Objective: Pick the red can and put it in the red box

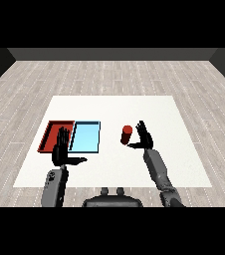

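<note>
Right of the frame's centre, on the white table, we logged the red can: one item, standing with its long axis close to upright, perhaps leaning slightly, apart from both trays.

Right hand: recorded just beside the can, on its right in the frame. Fingers spread and raised, thumb reaching low toward the can's base, nothing held. We could not tell whether the thumb touched the can. The grey forearm rose from the lower right corner toward the frame's centre. We judged this the nearer hand by far, and the can lay directly to the palm's left, so the coming move turned on a short sideways close around an upright cylinder.

Left hand: noted at lower left, fingers straight and pointing up the frame, thumb out to the right, holding nothing. It overlapped the near edge of the red tray.

Light blue tray: lying against the red tray's right side, between it and the can. We judged that the carry must pass over it.
</note>
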Tool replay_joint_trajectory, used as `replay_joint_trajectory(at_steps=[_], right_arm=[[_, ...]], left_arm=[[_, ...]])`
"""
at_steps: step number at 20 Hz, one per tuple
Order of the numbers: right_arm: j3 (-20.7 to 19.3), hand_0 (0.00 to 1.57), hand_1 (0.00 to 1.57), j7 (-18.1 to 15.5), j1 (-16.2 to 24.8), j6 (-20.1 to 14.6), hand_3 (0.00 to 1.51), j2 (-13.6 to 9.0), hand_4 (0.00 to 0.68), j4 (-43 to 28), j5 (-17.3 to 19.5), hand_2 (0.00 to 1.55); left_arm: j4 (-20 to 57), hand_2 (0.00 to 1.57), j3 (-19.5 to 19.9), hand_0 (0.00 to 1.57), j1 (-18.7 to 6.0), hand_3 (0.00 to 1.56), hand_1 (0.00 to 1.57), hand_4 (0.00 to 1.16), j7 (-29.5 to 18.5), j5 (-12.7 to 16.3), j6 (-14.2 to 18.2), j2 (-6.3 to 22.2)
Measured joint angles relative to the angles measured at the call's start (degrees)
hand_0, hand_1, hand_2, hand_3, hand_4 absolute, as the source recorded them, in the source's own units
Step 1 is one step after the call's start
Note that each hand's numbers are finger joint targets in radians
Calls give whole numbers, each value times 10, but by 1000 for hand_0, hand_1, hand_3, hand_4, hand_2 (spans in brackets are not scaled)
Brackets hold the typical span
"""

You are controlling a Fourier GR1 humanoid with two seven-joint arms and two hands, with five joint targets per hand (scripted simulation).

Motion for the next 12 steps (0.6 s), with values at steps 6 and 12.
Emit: replay_joint_trajectory(at_steps=[6,12], right_arm=[[10,0,0,33,-25,-23,0,9,0,-7,-15,0],[11,0,0,-12,-63,-26,0,13,0,78,-15,0]], left_arm=[[-8,0,7,0,4,0,0,0,1,14,-16,8],[-11,0,8,0,20,0,0,0,-13,19,-27,8]])
